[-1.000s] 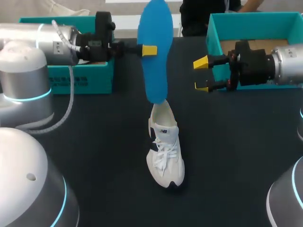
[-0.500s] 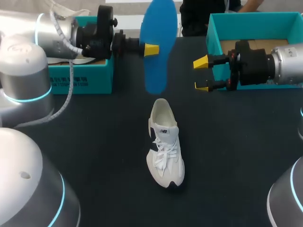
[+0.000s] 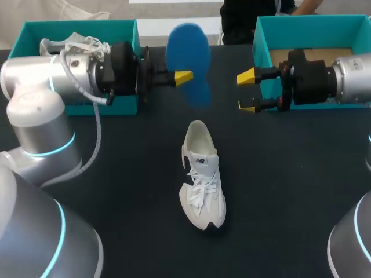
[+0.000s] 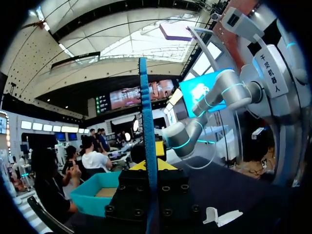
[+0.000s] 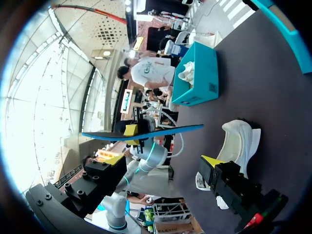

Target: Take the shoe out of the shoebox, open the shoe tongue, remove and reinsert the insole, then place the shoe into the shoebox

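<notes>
A blue insole (image 3: 188, 61) hangs in the air above the table, and my left gripper (image 3: 183, 77) is shut on its edge. The left wrist view shows that insole (image 4: 146, 122) edge-on, rising from between the yellow tips. A white shoe (image 3: 202, 174) stands on the dark table below, toe toward me and collar wide. My right gripper (image 3: 246, 91) stands open to the right of the insole, level with it and touching nothing. From the right wrist, the insole (image 5: 146, 132) lies flat ahead of the open fingers, with the shoe (image 5: 239, 141) beside them.
A teal shoebox (image 3: 81, 24) at the back left holds a second white shoe (image 3: 75, 43). Another teal shoebox (image 3: 261, 46) stands at the back right, behind my right arm. Dark tabletop (image 3: 116, 174) lies on both sides of the shoe.
My left arm lowered the insole a little and turned it so it looks shorter. My right arm has kept still.
</notes>
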Action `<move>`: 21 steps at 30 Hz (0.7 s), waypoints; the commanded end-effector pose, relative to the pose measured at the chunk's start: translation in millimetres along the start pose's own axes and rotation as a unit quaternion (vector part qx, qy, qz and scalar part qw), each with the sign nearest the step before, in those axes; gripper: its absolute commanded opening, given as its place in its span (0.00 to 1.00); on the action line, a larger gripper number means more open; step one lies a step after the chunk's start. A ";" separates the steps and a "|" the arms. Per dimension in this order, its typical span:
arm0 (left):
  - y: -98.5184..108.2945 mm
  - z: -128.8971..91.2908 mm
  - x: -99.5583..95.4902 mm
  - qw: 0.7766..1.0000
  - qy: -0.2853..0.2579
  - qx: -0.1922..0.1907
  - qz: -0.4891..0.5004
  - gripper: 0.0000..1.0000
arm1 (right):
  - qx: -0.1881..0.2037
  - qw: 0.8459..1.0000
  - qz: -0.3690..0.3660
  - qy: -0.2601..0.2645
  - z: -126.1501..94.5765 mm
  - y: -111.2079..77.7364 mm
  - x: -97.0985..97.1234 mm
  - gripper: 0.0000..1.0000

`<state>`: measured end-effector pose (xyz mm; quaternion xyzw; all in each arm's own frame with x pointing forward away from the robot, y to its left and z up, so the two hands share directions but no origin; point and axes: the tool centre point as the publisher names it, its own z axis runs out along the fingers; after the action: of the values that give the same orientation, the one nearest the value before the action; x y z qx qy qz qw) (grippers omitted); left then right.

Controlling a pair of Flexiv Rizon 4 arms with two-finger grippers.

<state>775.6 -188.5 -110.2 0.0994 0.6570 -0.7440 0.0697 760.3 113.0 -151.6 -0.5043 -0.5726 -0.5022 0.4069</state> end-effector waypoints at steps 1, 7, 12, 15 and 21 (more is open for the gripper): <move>8.9 -3.1 -2.1 0.926 0.035 0.073 0.369 0.00 | 0.000 1.000 0.000 0.000 2.0 0.9 -0.4 1.00; 16.8 -7.5 -2.0 0.888 0.084 0.006 0.452 0.00 | 0.000 1.000 0.000 0.000 2.0 0.9 -0.4 1.00; 20.1 -9.5 -0.4 0.880 0.085 -0.011 0.467 0.00 | 0.000 1.000 0.000 0.000 2.0 0.9 -0.4 1.00; 18.9 -9.0 0.2 0.886 0.080 -0.009 0.457 0.00 | 0.000 1.000 0.000 0.000 2.0 0.9 -0.4 1.00; 18.9 -9.0 0.2 0.886 0.080 -0.009 0.457 0.00 | 0.000 1.000 0.000 0.000 2.0 0.9 -0.4 1.00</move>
<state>778.7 -182.8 -131.2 0.3702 0.5771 -0.6674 0.2905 761.1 113.1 -151.3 -0.5039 -0.5728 -0.5020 0.4074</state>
